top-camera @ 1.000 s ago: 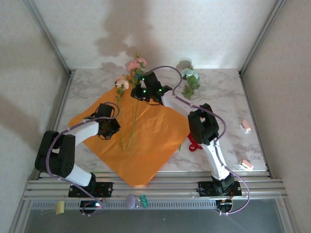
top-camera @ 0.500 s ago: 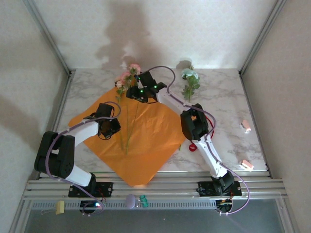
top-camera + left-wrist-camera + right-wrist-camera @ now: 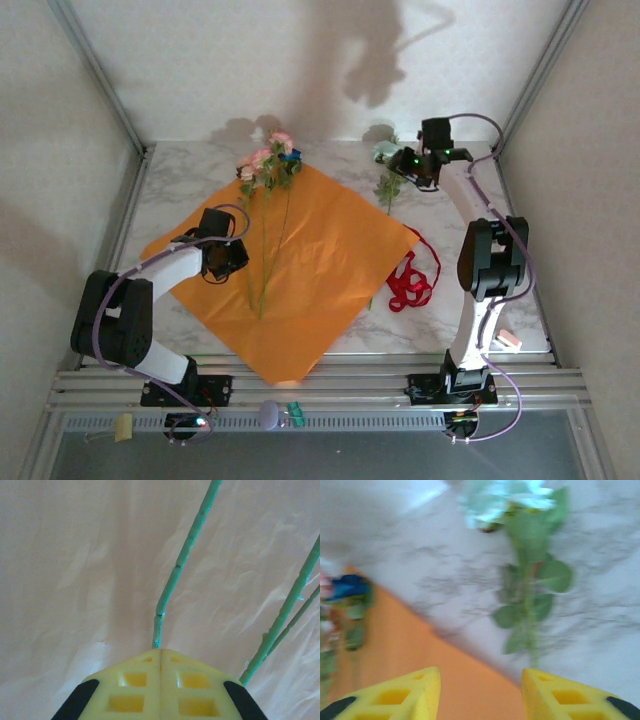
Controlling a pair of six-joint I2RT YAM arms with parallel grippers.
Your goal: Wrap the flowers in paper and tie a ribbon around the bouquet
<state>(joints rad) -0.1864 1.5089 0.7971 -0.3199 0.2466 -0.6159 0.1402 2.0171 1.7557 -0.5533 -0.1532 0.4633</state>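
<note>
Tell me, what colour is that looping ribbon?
The ribbon is red, clearest in the top external view.

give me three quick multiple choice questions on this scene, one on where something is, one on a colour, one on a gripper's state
1. Where does the ribbon lie?
A) on the flower heads
B) on the table by the right corner of the paper
C) under the paper

2. What colour is the flower head lying off the paper?
A) pale mint-white
B) yellow
C) dark red

3. How is the right gripper?
A) shut on the ribbon
B) shut on a stem
C) open, empty

Answers: B, its red loops lie on the table beside the paper; A, the right wrist view shows the pale bloom on the table; C, its fingers stand apart with nothing between.
</note>
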